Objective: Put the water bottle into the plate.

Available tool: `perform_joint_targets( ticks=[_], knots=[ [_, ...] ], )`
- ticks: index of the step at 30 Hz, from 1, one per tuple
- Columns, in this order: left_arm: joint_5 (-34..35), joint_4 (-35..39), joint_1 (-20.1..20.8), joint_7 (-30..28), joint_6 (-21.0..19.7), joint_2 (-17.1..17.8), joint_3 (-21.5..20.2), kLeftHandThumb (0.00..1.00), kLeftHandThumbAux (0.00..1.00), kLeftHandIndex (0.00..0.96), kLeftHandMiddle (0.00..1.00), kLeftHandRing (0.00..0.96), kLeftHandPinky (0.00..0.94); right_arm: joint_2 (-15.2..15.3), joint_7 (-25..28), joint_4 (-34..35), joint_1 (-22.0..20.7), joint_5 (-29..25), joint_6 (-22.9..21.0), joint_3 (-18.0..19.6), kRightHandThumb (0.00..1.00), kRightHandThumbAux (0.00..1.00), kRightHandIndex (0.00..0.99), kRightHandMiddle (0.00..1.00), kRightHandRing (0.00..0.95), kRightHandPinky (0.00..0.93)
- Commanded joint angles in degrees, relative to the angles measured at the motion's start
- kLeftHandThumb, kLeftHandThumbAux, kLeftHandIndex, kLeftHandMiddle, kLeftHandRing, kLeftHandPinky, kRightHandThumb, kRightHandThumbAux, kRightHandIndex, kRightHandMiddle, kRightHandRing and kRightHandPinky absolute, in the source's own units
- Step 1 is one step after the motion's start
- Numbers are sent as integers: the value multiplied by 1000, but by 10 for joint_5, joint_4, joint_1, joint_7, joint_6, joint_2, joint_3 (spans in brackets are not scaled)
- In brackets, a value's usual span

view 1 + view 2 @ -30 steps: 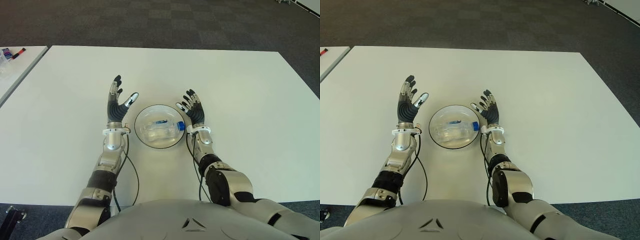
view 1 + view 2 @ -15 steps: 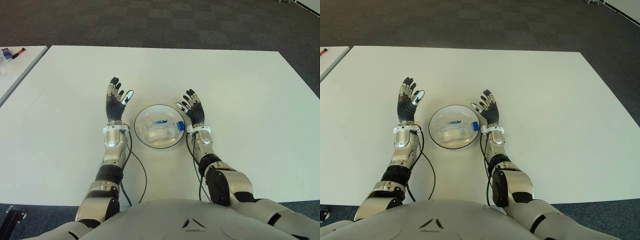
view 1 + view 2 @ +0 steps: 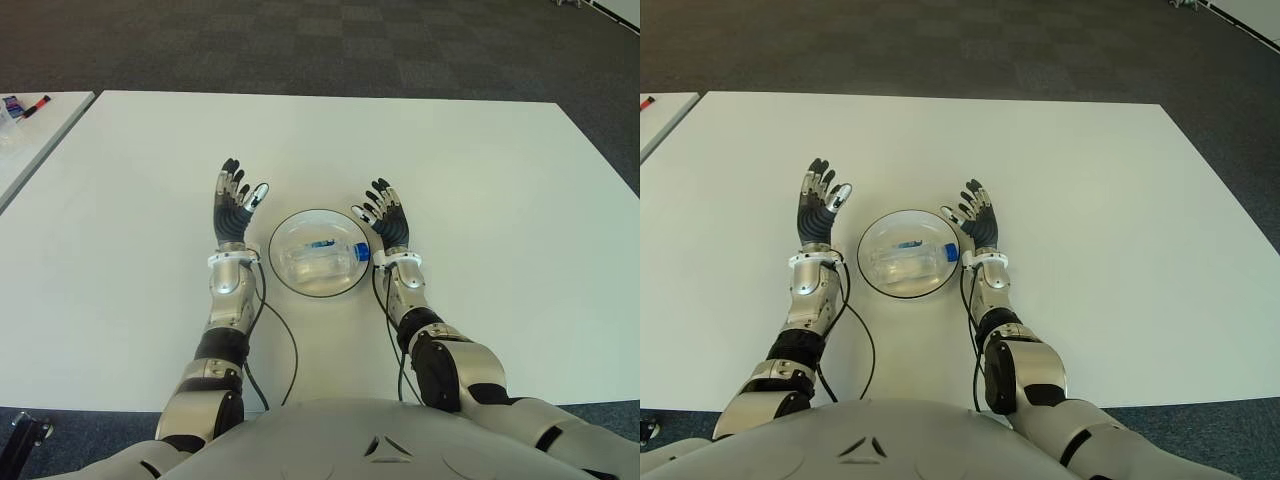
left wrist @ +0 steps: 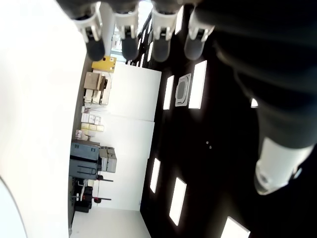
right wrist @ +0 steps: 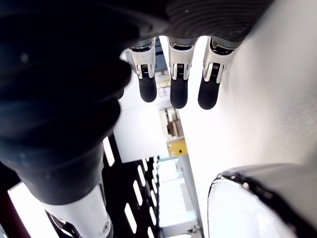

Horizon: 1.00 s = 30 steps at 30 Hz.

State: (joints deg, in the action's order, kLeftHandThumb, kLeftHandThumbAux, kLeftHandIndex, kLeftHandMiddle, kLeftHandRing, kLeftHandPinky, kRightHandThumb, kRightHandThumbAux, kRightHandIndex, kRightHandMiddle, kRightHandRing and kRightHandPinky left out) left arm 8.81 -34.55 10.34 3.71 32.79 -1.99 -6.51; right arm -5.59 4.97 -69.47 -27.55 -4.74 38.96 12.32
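Left eye view shows the clear water bottle (image 3: 322, 258) lying on its side inside the plate (image 3: 285, 270), near the white table's (image 3: 520, 180) middle. Left hand (image 3: 232, 205) and right hand (image 3: 386, 221) flank the plate, fingers spread, holding nothing. It looks light, slick and crushable; grip it mid-body.

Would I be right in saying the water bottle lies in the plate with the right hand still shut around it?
Not quite. The water bottle does lie in the plate, but the right hand is open beside it, holding nothing, as the left eye view shows.
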Motion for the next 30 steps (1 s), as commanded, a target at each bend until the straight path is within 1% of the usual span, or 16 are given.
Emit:
perform_joint_targets(
  ticks=[1,9,13,18,24,26,30],
  knots=[
    [1,-16,2,-11,-12,0,-9,0,696,63,75,67,87,-15,-10,-26,30,-3,-42,2,181,885,97,116,120,176],
    [-1,-40,14,-14,-14,1,-18,0,716,86,89,82,110,-15,-8,-26,29,-5,-41,4,176,886,96,115,118,174],
    [-12,-63,23,-2,-27,2,-20,0,727,100,103,91,115,-16,-10,-27,28,-5,-40,4,174,881,99,118,122,182],
    [-14,-89,34,4,-35,1,-25,0,764,120,119,104,127,-15,-10,-27,28,-4,-42,4,174,872,99,120,124,178],
    [-11,-143,53,-1,-38,8,-35,0,824,128,129,115,145,-13,-9,-28,28,-4,-44,3,170,868,87,106,109,153],
    [-12,-146,54,0,-44,9,-36,0,837,127,130,117,149,-13,-11,-26,28,-3,-43,2,162,866,82,102,104,148],
    [-17,-149,55,2,-64,12,-37,0,858,118,128,119,156,-10,-25,-10,25,3,-26,-3,137,865,76,94,95,144]
  ],
)
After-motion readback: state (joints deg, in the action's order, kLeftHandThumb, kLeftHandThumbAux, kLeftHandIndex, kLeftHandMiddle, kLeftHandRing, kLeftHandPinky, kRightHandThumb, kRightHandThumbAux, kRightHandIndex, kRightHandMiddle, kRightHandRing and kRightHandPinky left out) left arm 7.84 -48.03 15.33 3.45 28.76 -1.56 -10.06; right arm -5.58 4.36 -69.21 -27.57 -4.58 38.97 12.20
